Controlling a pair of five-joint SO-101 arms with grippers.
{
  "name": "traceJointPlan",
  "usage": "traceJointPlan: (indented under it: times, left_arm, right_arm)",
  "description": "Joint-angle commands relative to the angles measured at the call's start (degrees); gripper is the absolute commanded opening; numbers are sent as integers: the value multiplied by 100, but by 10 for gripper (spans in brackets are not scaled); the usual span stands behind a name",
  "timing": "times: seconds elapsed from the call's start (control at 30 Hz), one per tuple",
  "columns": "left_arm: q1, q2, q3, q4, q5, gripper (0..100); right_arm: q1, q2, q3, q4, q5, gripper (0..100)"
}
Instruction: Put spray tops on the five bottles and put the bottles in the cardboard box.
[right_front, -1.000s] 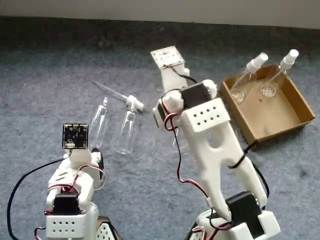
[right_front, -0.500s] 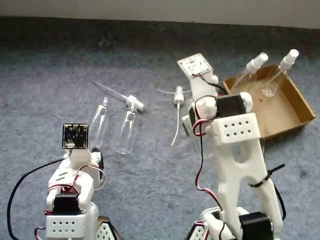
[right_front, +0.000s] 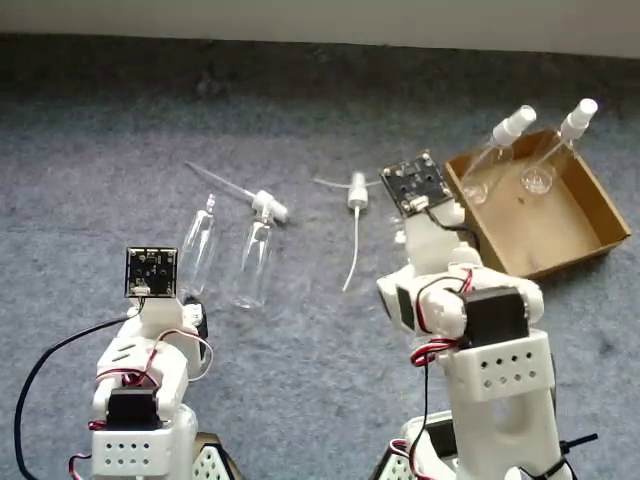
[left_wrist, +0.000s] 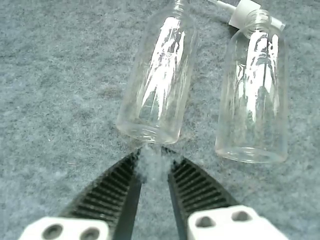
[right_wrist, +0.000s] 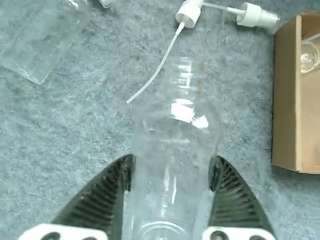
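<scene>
While L gripper (left_wrist: 153, 158) sits w/ fingers almost shut on nothing, tips just by the base of an uncapped bottle (left_wrist: 159, 75) lying beside a second bottle (left_wrist: 255, 95) on the tabletop (left_wrist: 50, 100), R gripper (right_wrist: 172, 164) has fingers clamped round a third bottle (right_wrist: 176, 125), neck open. Step: prob. capping no. 3. Next needs the spray top (right_wrist: 188, 11) near its neck, tube fed in. Cardboard box (right_front: 590, 195), far right, holds 2 capped bottles (right_front: 495, 150)
</scene>
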Motion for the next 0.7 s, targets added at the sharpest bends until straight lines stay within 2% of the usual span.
traceJointPlan:
  times: [0.0, 0.17, 0.4, 0.67]
  left_arm:
    - [154, -48, -22, -114, 44, 6]
    - [154, -48, -22, -114, 44, 6]
    - [154, -48, -22, -114, 44, 6]
    - [154, -48, -22, -114, 44, 6]
  right_arm:
    - [101, -171, 910, -1077, 70, 105]
    - [92, -171, 1965, -2000, 79, 105]
    - [84, -163, 2659, -2123, 905, 110]
    - [84, -84, 3160, -2651, 967, 110]
